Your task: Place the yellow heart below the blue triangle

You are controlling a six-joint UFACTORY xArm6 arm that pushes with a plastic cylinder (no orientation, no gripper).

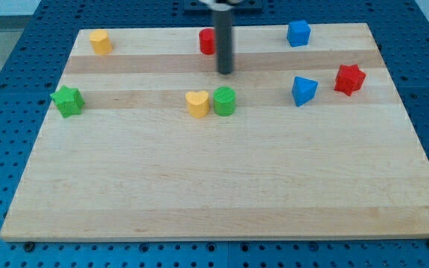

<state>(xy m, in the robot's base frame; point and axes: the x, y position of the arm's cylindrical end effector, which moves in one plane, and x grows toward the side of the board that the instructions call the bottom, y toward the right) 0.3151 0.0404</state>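
Note:
The yellow heart (pixel 196 104) lies near the board's middle, touching or nearly touching a green round block (pixel 225 101) on its right. The blue triangle (pixel 303 90) lies to the view's right of them, a little higher. My tip (pixel 225 72) is above the green round block, up and to the right of the yellow heart, apart from both. The rod hides part of a red block (pixel 208 41) near the top edge.
A red star (pixel 349 79) sits right of the blue triangle. A blue block (pixel 298 33) is at the top right, a yellow block (pixel 100 42) at the top left, a green star (pixel 68 101) at the left edge. The wooden board (pixel 214 186) rests on a blue perforated table.

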